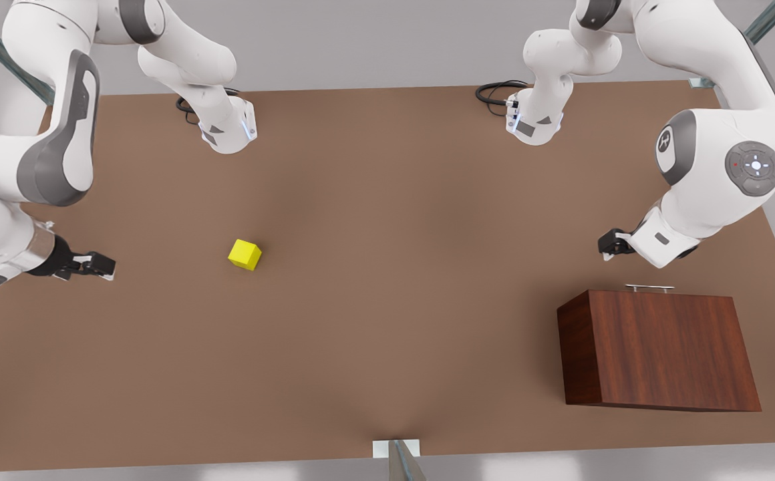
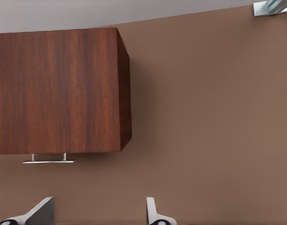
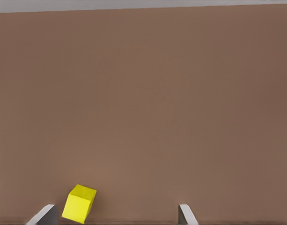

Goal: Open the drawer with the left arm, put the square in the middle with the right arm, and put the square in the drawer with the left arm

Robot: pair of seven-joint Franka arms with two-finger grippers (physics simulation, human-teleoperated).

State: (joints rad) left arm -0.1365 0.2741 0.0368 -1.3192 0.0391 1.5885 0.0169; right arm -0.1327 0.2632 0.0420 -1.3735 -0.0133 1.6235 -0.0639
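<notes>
The yellow square [image 1: 245, 254] [image 3: 79, 202] rests on the brown table toward the front view's left. My right gripper [image 1: 97, 266] [image 3: 115, 218] hovers open further left of it, the cube lying just inside one fingertip [image 3: 44, 214]. The wood-grain cabinet [image 1: 661, 347] [image 2: 54, 89] stands at the front view's right, its drawer shut, with the silver handle [image 1: 649, 288] [image 2: 48, 161] facing the back. My left gripper [image 1: 606, 246] [image 2: 99, 218] is open, a short way behind and left of that handle. The middle [image 1: 394, 267] of the table is bare.
Two arm bases [image 1: 227, 130] [image 1: 534, 123] with black cables stand at the table's back edge. A metal bracket [image 1: 397, 449] sits at the front edge. Open tabletop lies between the cube and the cabinet.
</notes>
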